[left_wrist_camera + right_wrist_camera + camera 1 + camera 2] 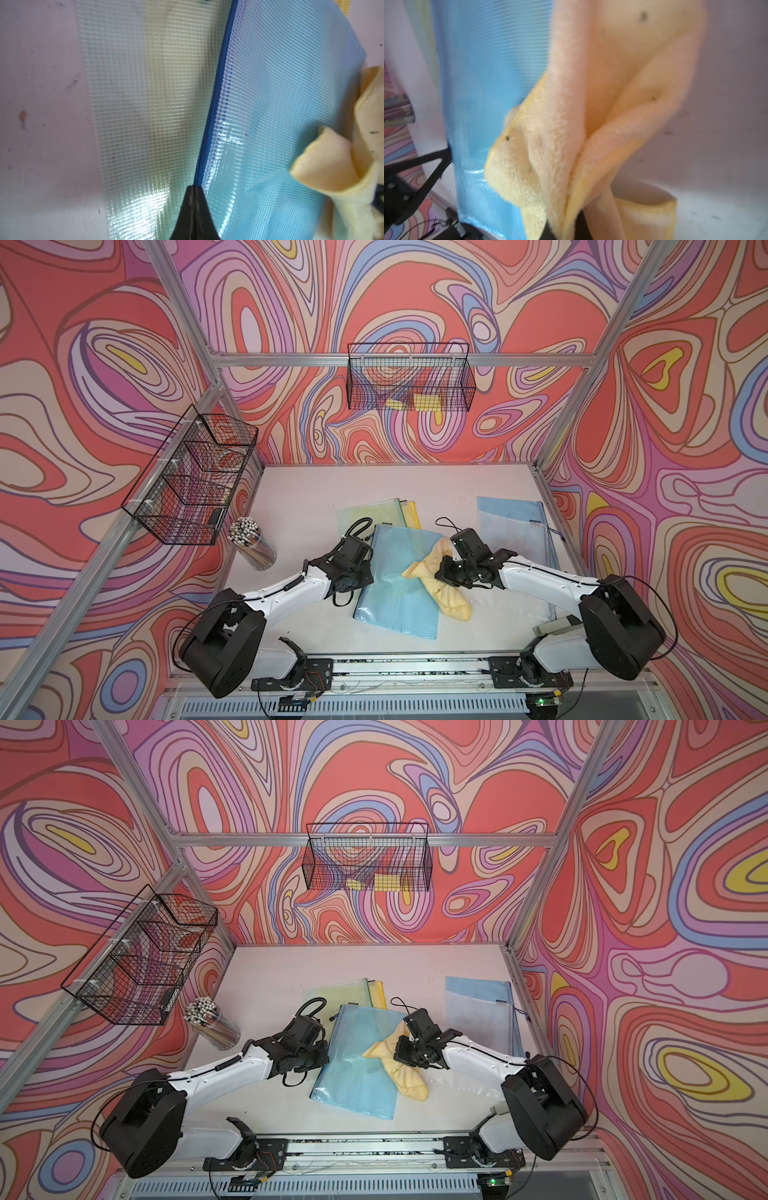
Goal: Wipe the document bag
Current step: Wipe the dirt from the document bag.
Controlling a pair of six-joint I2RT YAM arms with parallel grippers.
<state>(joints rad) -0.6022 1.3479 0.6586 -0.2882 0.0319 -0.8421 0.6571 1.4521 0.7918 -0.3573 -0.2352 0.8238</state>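
The blue bag (397,576) lay mid-table. The right claw (442,570) gripped a yellow cloth (446,597) on it; the left claw (194,199), clenched, touched its zip edge. The wall basket (409,379) held yellow pieces (426,401); a jar (259,551) held sticks (243,529).

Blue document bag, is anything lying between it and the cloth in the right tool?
Nothing visible. The yellow cloth, clamped in the right tool, drapes straight onto the blue document bag. The left tool sits shut at the bag's zipper edge, apart from the cloth.
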